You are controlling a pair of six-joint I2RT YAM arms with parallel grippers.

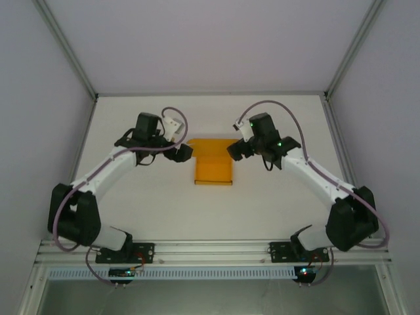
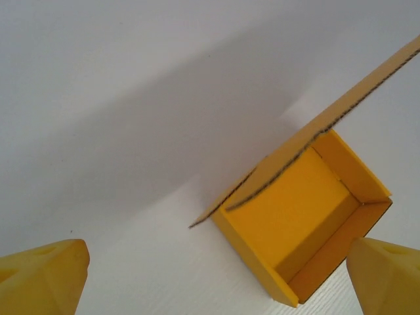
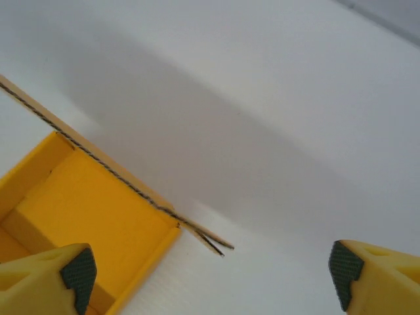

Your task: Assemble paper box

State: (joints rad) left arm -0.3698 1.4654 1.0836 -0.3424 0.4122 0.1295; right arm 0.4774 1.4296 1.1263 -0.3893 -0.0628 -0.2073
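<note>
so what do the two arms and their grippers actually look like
The left arm and right arm are white tubular links between bulky black joint housings, each with a thin lilac cable looping off the wrist. The left gripper and right gripper have chunky yellow plastic fingers; the right ones carry dark green pads.

Table (image 1: 210, 210): white, flat, matt surface, closed in by pale panels (image 1: 39, 98) at left, right and far side. One item lies on it: the box (image 1: 213, 167), orange-yellow card, at mid-width, in the far half. In the left wrist view the box (image 2: 295, 216) is an open tray, walls up, base flat on the table, lid flap raised along one edge.
</note>
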